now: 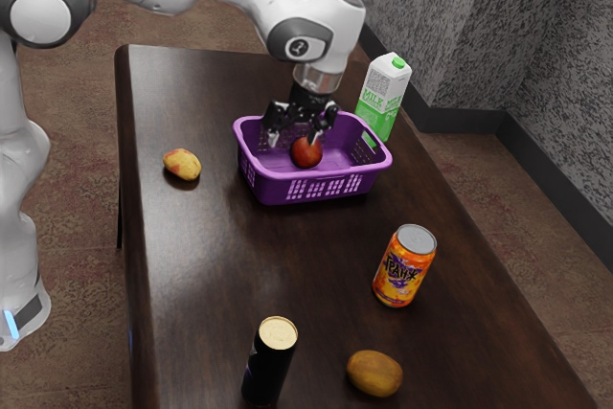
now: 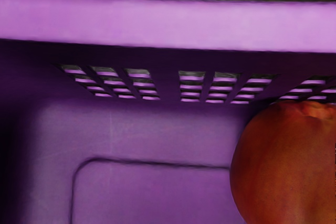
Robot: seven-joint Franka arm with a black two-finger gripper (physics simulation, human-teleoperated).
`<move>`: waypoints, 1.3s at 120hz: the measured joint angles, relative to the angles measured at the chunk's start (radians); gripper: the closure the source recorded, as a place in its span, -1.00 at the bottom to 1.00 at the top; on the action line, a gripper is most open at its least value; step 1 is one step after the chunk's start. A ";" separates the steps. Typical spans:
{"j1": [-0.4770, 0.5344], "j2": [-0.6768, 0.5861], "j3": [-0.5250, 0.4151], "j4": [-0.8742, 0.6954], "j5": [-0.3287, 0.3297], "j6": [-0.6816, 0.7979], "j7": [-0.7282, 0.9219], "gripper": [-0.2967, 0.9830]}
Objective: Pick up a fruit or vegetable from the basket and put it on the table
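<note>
exterior view: my fingers [image 1: 294, 138] stand wide apart at the basket [image 1: 274, 189], gripping nothing, near the red fruit [image 1: 306, 153].

Basket [image 1: 278, 190] shared: high side, close overhead

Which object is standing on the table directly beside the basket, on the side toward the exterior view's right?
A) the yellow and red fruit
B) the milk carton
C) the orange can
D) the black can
B: the milk carton stands upright next to the right rear corner of the purple basket, as the exterior view shows.
</note>
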 joint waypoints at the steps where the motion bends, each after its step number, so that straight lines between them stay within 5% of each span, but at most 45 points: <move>1: 0.001 0.000 0.000 0.000 0.000 0.000 0.000 -0.54; 156: 0.017 0.046 -0.005 -0.015 -0.010 0.109 0.040 -0.54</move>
